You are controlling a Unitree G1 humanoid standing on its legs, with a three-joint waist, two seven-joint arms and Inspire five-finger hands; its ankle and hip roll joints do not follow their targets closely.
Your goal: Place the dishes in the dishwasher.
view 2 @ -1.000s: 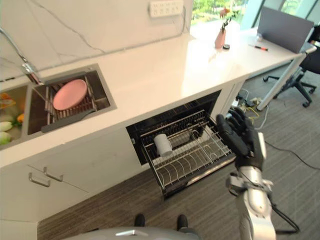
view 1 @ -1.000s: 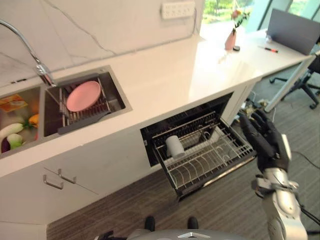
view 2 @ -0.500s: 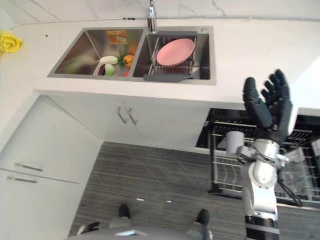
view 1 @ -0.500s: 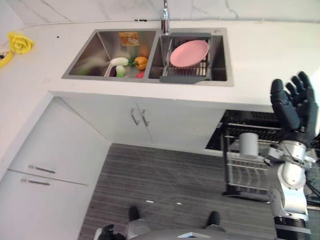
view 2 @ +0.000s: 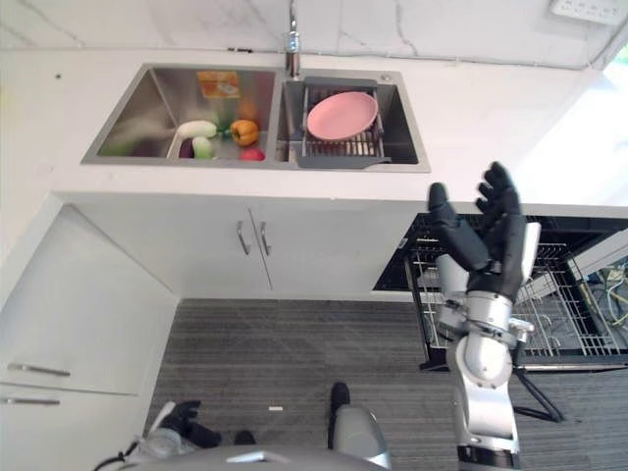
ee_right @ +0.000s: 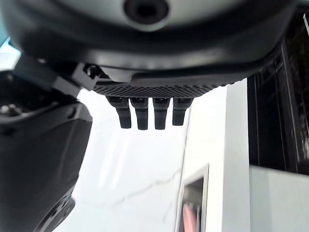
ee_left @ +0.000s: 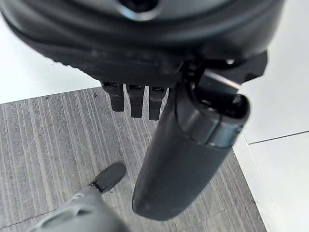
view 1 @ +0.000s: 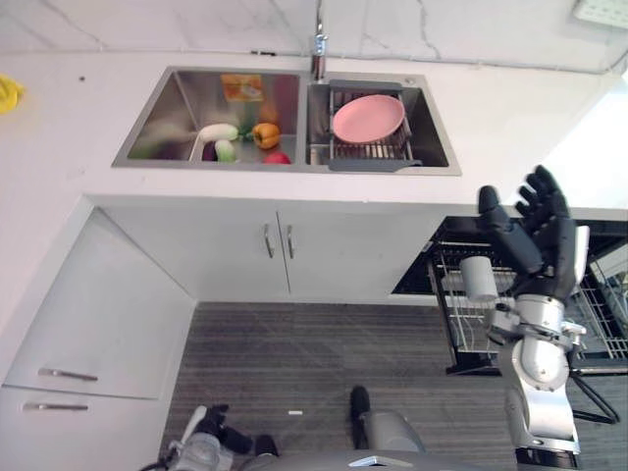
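A pink plate [view 1: 368, 118] lies on a dark drying rack [view 1: 371, 154] in the sink's right basin. At the lower right the dishwasher stands open with its wire rack [view 1: 601, 329] pulled out, and a white cup [view 1: 479, 278] stands in it. My right hand [view 1: 543, 235] is raised in front of the dishwasher, open, fingers [ee_right: 145, 113] straight, holding nothing. It is well right of and nearer than the plate. My left hand [view 1: 218, 432] hangs low over the floor at the lower left, open and empty, its fingers [ee_left: 135, 101] straight.
The left basin [view 1: 167, 128] holds several vegetables [view 1: 235, 137] and a packet. A faucet [view 1: 319, 44] stands behind the sink. White cabinet doors [view 1: 275, 240] are under the counter [view 1: 510, 108], and more cabinets run along the left. The floor [view 1: 314, 353] is grey planks.
The camera has swung from the dishwasher round to the sink, so the whole picture has shifted. My right hand stays raised and open.
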